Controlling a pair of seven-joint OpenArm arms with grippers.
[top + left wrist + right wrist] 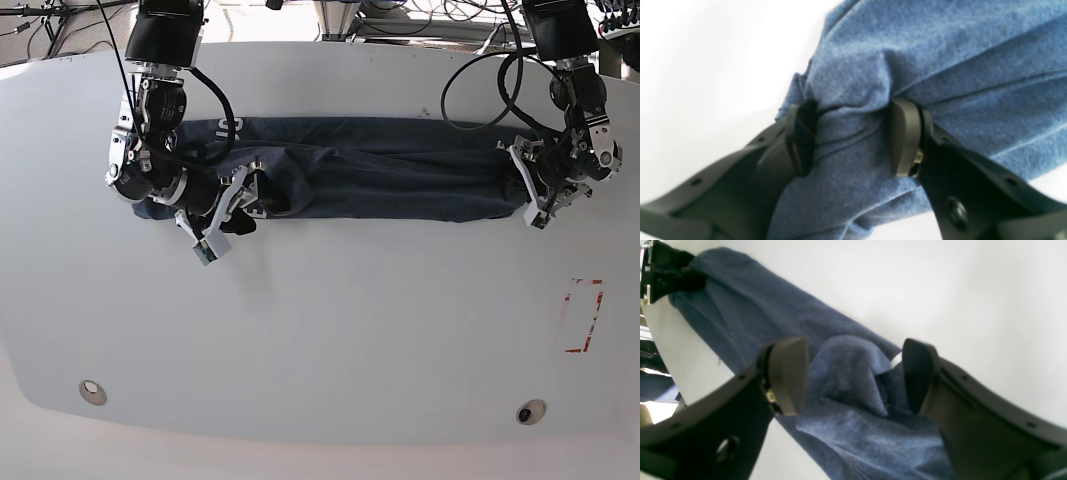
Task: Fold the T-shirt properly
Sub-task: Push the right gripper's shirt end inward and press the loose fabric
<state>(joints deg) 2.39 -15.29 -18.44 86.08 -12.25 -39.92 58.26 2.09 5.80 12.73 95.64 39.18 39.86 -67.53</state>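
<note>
T-shirt (380,180) lies as long narrow band across table (320,330); white lettering near its left end unreadable. Left gripper (853,140) clamps bunched cloth at one end. Right gripper (853,376) jaws apart, straddling a fold, released. Red rectangle mark (583,316) well below shirt.

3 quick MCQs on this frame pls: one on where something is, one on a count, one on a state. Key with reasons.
1. Where does the T-shirt lie?
A. bunched in a long band across the far half of the table
B. hanging off the near edge
C. spread flat in the middle

2. How many garments are on the table?
A. three
B. two
C. one

3. The left gripper is:
A. clear of the cloth
B. pinching a bunch of cloth
C. out of sight

Key: 1 A, base view shows the band between both arms. 2 C, only the T-shirt. 3 B, cloth is gathered between its jaws.
</note>
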